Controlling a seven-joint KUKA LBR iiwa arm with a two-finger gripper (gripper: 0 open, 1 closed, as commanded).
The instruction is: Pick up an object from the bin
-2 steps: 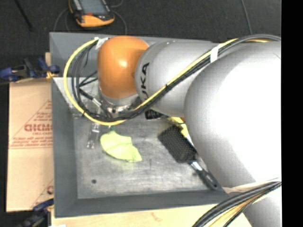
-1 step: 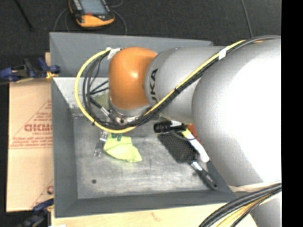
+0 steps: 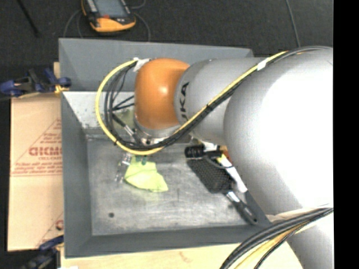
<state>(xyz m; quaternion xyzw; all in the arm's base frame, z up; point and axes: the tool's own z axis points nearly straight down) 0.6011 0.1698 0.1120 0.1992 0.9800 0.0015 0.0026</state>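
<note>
The grey bin (image 3: 76, 184) holds a crumpled yellow-green piece (image 3: 147, 179) and a black brush-like thing (image 3: 212, 176), with the tool (image 3: 129, 165) at the piece's upper left edge, its state impossible to tell.

Arm (image 3: 280, 111) hides bin's (image 3: 76, 195) back + right side; black tool (image 3: 210, 175) partly under it.

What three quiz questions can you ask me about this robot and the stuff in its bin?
1. True or false: the yellow-green crumpled thing lies on the floor of the bin, right by the gripper.
2. What lies to the camera view's right of the yellow-green thing? A) a black tool B) a red ball C) a blue cup
3. Fill in the gap: the rounded cover on the arm's wrist is coloured ____.

Key: 1 true; 2 A; 3 orange.
</note>
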